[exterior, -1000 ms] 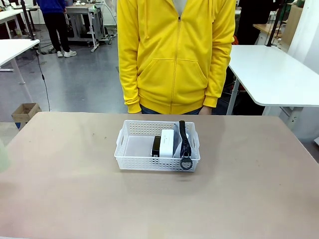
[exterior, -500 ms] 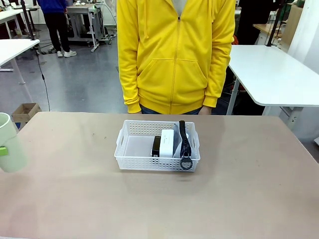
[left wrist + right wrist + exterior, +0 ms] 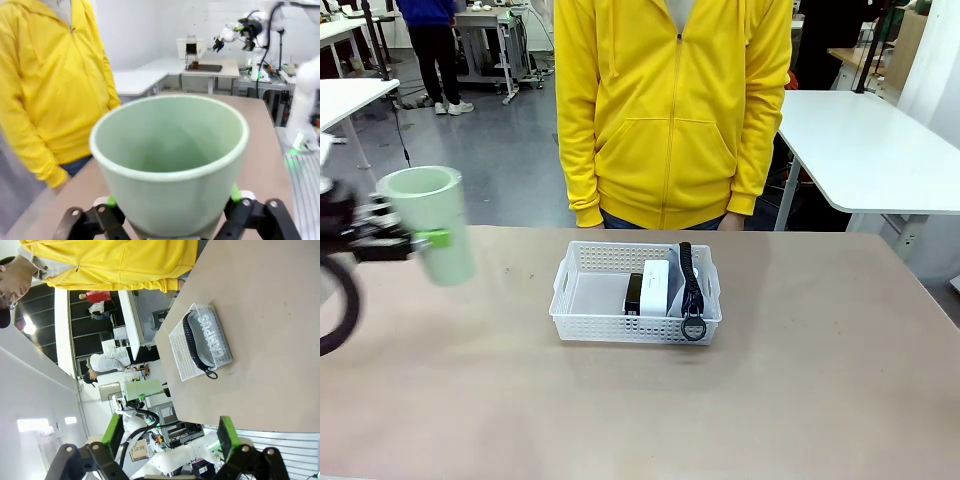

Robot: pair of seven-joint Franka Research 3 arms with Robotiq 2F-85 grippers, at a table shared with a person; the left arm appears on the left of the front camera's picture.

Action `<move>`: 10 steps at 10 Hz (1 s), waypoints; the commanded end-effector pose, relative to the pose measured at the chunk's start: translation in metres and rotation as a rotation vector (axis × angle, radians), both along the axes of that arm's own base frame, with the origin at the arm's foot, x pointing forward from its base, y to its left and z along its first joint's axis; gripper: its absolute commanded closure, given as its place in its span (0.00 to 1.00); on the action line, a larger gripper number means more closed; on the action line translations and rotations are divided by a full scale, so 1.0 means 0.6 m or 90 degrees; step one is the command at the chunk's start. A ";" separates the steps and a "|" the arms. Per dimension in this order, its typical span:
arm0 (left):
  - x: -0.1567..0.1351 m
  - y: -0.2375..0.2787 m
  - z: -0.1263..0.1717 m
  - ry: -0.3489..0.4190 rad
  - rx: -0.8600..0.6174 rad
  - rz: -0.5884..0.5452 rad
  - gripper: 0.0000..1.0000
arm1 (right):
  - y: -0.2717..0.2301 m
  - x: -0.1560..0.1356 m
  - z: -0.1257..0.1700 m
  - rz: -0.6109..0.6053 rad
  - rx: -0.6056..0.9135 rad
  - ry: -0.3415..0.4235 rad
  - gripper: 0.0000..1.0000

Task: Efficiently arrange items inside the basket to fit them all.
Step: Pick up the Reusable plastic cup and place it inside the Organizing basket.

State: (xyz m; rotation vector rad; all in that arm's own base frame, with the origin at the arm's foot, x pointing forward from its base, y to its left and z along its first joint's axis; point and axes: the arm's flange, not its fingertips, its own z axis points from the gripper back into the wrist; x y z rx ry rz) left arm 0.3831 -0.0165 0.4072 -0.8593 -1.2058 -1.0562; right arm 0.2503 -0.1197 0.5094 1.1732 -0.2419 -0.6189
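My left gripper [image 3: 424, 240] is shut on the pale green cup [image 3: 430, 222] and holds it upright in the air over the table's left part, well left of the basket [image 3: 582, 296]. From the left wrist the cup [image 3: 170, 160] sits between the green pads [image 3: 235, 193], mouth up and empty. In the basket's right half lie the black stapler [image 3: 634, 293], the white block [image 3: 656, 287] and the grey pouch [image 3: 694, 285] on its edge, its black ring [image 3: 693, 327] hanging over the near rim. My right gripper [image 3: 170, 440] is open, raised off to the side of the basket [image 3: 186, 356] and the "CAMPUS" pouch [image 3: 212, 340].
A person in a yellow hoodie [image 3: 672, 110] stands at the table's far edge right behind the basket, arms down. The basket's left half is bare. The brown tabletop [image 3: 800, 390] lies free around the basket. White tables stand behind.
My left arm has come in from the left edge with the cup, lifting it and carrying it rightward. The basket and its contents have not moved.
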 end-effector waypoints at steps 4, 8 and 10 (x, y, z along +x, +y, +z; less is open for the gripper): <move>0.091 -0.187 0.081 0.403 -0.069 -0.011 0.13 | 0.002 0.003 0.005 -0.001 0.013 -0.007 0.00; 0.086 -0.217 0.065 0.402 -0.058 -0.020 0.13 | 0.002 0.003 0.005 -0.001 0.013 -0.007 0.00; 0.086 -0.217 0.065 0.402 -0.058 -0.020 0.13 | 0.002 0.003 0.005 -0.001 0.013 -0.007 0.00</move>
